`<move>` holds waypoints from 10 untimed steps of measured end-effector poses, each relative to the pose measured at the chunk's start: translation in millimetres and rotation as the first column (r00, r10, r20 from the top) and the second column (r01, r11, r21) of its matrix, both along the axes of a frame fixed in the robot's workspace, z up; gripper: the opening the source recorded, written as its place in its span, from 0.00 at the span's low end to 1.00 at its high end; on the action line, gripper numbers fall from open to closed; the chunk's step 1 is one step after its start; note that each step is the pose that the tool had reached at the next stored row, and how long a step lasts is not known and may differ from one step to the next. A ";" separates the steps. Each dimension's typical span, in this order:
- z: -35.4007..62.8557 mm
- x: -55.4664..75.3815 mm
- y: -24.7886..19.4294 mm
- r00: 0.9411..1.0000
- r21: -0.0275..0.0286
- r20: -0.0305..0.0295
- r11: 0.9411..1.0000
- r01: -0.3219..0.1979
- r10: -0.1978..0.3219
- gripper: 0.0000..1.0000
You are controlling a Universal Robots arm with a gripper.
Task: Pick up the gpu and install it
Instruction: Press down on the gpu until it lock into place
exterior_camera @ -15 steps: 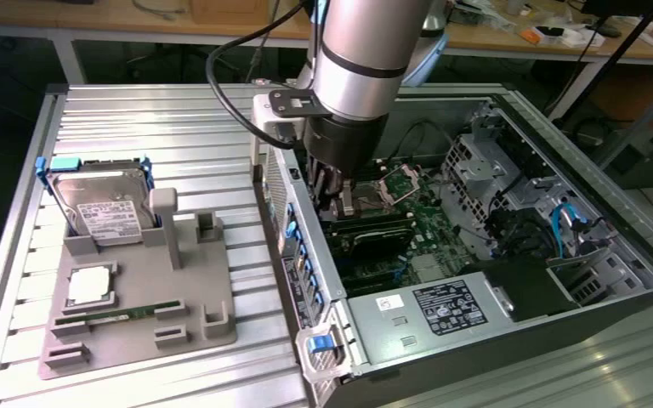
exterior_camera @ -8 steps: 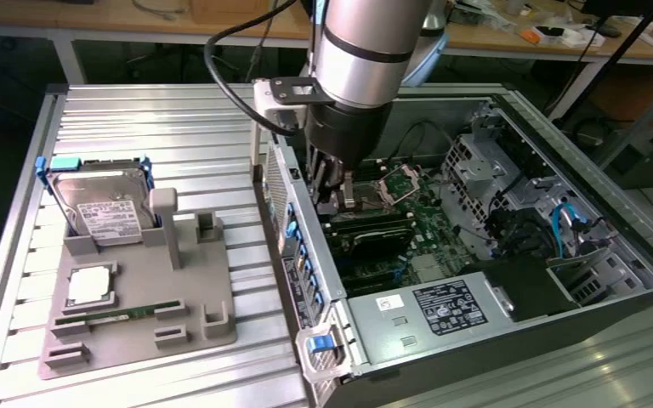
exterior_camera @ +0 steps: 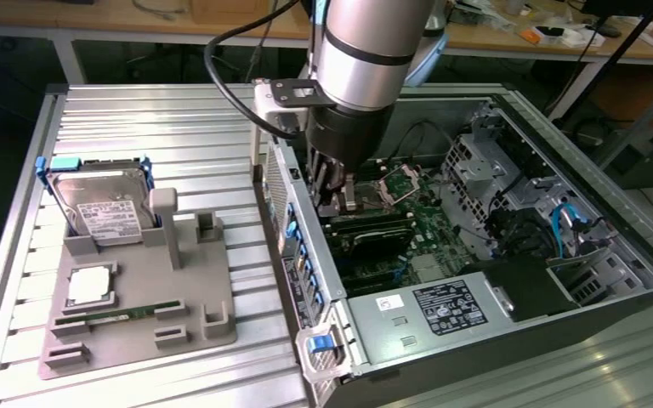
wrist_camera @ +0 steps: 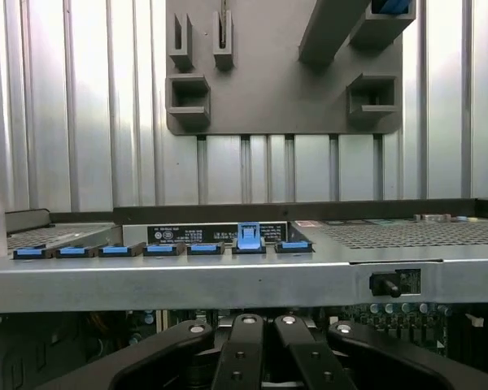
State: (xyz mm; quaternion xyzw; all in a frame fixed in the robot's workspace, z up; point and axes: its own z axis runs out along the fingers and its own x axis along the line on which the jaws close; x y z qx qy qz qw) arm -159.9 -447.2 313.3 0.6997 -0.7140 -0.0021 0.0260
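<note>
The pincer [exterior_camera: 335, 197], fingers pressed together, reaches down inside the open computer case [exterior_camera: 553, 331], close to the motherboard [exterior_camera: 400, 223] beside the case's rear wall. A dark card-like edge lies just below it; whether this is the gpu cannot be told, but it is not pinched. In the wrist view the closed pincer [wrist_camera: 264, 357] hangs beneath the row of blue slot latches [wrist_camera: 248, 237]. Seating a card well would call for square alignment with its slot and even downward pressure. Beyond, on the counter [exterior_camera: 133, 110], the grey holder [exterior_camera: 145, 314] carries the hard drive [exterior_camera: 102, 204] and memory stick [exterior_camera: 132, 314].
</note>
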 end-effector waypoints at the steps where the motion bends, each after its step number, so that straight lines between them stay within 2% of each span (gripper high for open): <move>1: 0.1 0.0 -2.5 1.000 0.000 0.000 1.000 0.000 0.000 0.11; 3: 0.0 0.0 -4.8 1.000 0.000 0.000 1.000 0.000 0.000 0.11; 10: -7.7 0.0 -5.1 1.000 -0.001 -0.001 1.000 0.000 0.000 0.11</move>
